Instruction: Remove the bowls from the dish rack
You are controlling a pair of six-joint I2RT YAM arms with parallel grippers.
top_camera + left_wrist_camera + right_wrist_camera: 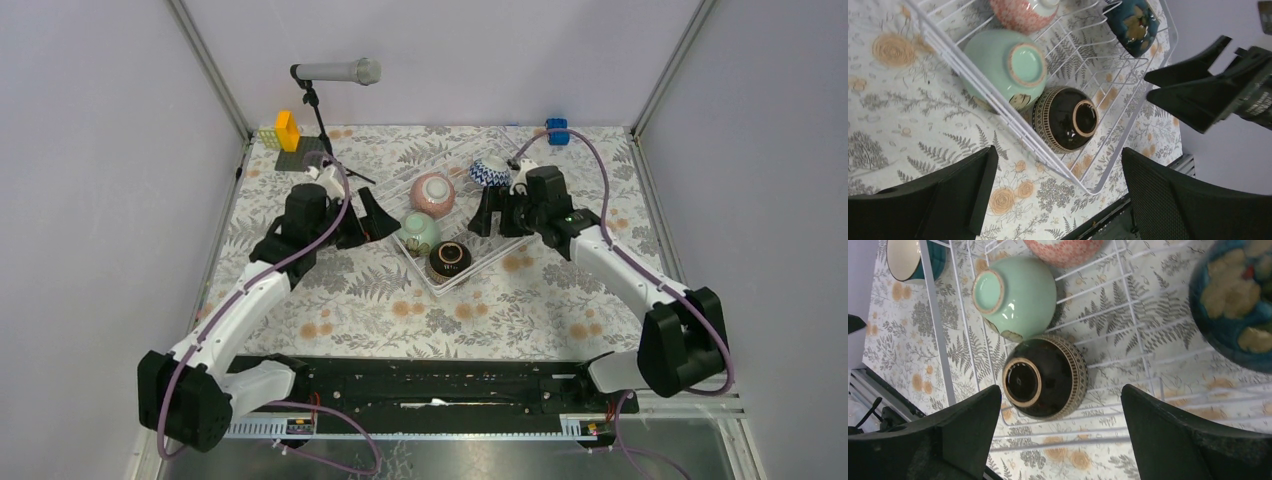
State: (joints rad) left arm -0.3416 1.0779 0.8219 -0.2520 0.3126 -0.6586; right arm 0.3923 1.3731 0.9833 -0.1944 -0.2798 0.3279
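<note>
Work surface: a table under a fern-and-flower cloth (pixel 350 300), enclosed by plain pale walls. The dish rack (pixel 485 255) sits mid-table, set at an angle. The top view shows four bowls in it: the pink bowl (pixel 433 192), the blue-white zigzag bowl (pixel 490 172), the mint green bowl (pixel 420 232) and the dark brown bowl (pixel 450 258). The wrist views add a dark teal and gold bowl (pixel 1133 25) on the rack wires. A teal bowl with white inside (pixel 910 257) shows beyond the rack's rim wire; whether it rests on the cloth cannot be told. The left gripper (pixel 380 218) stands at the rack's left edge and the right gripper (pixel 1062 390) hangs over the right part of the rack. Both are spread wide and hold nothing. Assessment: approach stage of a pick, with most bowls not yet unloaded. The mint and brown bowls appear to touch and show their foot rings, so the next move calls for a descent straddling one bowl's body, clear of its neighbour and the wires.
</note>
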